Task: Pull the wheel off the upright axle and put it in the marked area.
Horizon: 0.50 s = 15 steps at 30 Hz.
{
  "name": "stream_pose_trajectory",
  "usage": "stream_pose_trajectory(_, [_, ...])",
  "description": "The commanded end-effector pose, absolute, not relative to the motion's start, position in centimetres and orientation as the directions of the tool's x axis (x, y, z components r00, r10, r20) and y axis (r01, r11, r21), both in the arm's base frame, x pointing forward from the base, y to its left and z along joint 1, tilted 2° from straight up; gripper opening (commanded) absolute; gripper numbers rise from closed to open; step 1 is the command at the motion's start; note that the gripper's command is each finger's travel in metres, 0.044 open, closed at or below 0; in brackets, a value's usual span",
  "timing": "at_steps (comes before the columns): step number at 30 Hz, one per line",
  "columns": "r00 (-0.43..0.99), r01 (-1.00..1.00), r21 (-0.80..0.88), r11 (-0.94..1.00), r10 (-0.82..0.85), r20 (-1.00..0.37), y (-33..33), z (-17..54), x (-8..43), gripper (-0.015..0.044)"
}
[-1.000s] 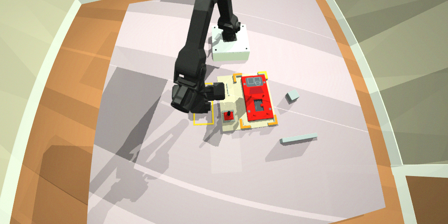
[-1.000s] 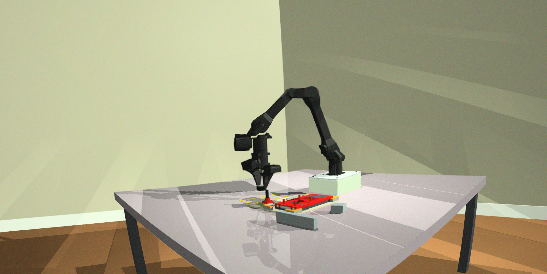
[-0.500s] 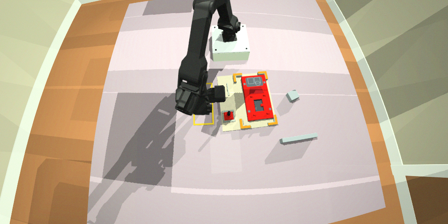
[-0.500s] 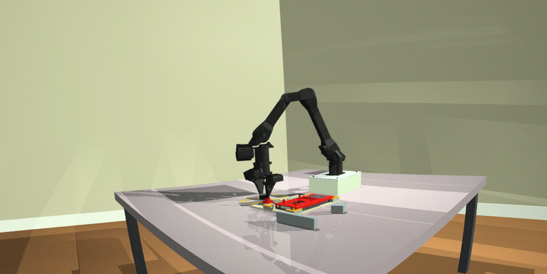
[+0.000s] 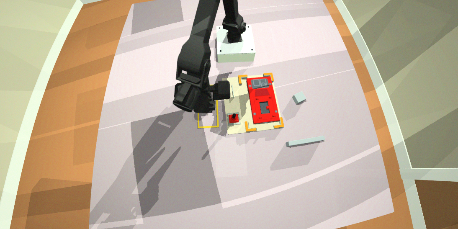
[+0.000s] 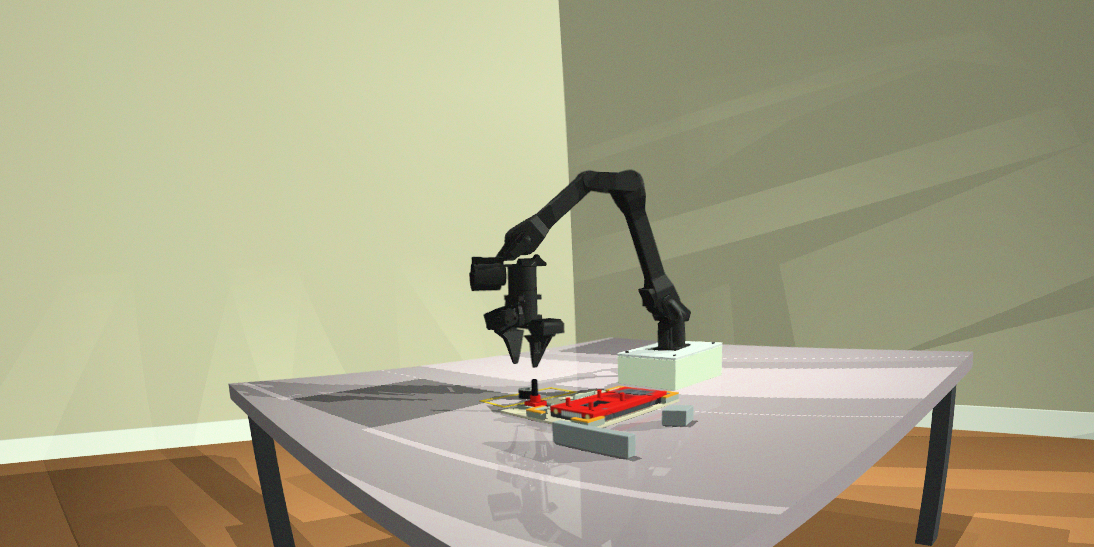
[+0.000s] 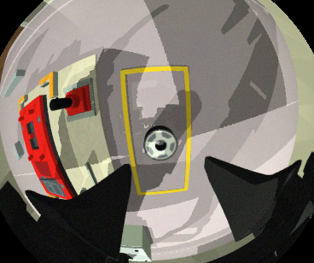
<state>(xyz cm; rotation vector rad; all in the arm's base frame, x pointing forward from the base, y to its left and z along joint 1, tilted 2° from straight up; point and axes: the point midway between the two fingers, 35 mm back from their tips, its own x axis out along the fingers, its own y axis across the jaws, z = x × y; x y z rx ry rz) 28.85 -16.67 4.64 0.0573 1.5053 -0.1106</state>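
Observation:
The pale spoked wheel is low at the table, below my fingertips and free of them. In the wrist view it appears inside the marked yellow outline. I cannot tell for sure whether it rests flat. In the top view the arm hides it. My gripper is open and empty above it, with a gap between the fingertips and the wheel. The black upright axle stands bare on its red base, beside the marked area.
A cream board carries the axle base and a red plate with raised pegs, between orange corner pieces. A small grey block and a long grey bar lie beyond the board.

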Motion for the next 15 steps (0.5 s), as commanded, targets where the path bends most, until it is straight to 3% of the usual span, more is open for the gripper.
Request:
stream_pose_trajectory(1, [0.057,0.108,-0.028,0.994,-0.035,-0.998,-16.4,4.8,28.3,0.0352])
stream_pose_trajectory(5, [0.052,0.107,-0.024,0.994,-0.03,-0.998,-14.6,6.9,25.3,0.044])
stream_pose_trajectory(10, [0.047,0.105,-0.019,0.994,-0.024,-0.999,-12.3,8.8,21.3,0.044])
stream_pose_trajectory(15, [0.046,0.104,-0.019,0.994,-0.024,-0.999,-12.0,8.9,20.8,0.044])
